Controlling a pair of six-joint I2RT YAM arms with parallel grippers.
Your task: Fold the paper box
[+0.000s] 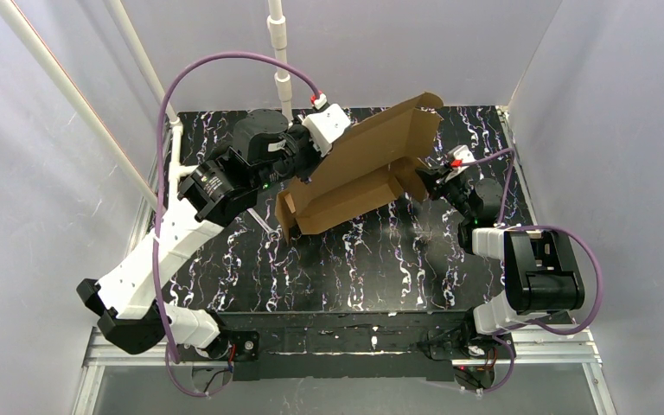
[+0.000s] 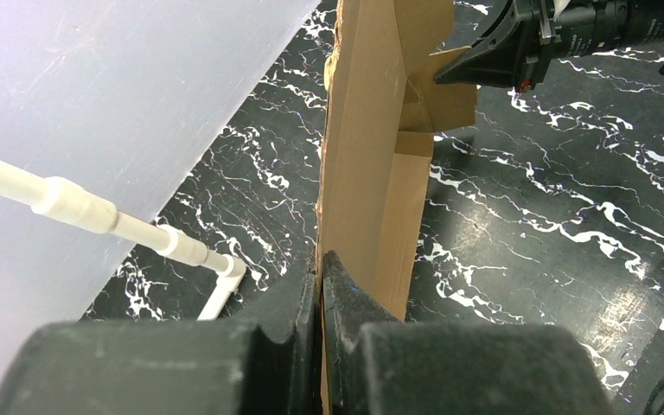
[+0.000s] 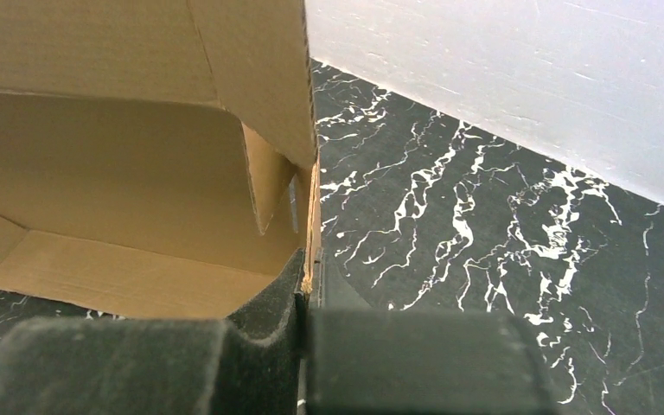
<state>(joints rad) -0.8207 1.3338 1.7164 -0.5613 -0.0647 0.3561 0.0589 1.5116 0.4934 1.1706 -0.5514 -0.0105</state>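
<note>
Over the far middle of the table [image 1: 380, 268], the left gripper [image 1: 314, 166] is pinching the edge of the paper box [image 1: 363, 169], its jaws closed flat on a single wall of cardboard. The box itself is hanging over the far middle of the table, half formed: one broad panel is standing up and a shallow trough is taking shape along its lower side. Over the far right of the table, the right gripper [image 1: 425, 179] is clamping the opposite end wall, its jaws likewise shut on the board's thin edge beside a loose tab. From where I'm standing, the worry is that both grips are biting only a sliver of cardboard. If the arms start pulling apart or twisting against each other, I'd expect an edge to slide out or the sheet to buckle off its creases. That loose tab at the right end could also be folding the wrong way instead of tucking in. As for heading, the box's long axis is running diagonally across the table, from a low corner nearer the middle left up to a high corner toward the far right. The hollow seems to be facing the table's near right side. Whether the low corner is touching the table, I cannot tell.
</note>
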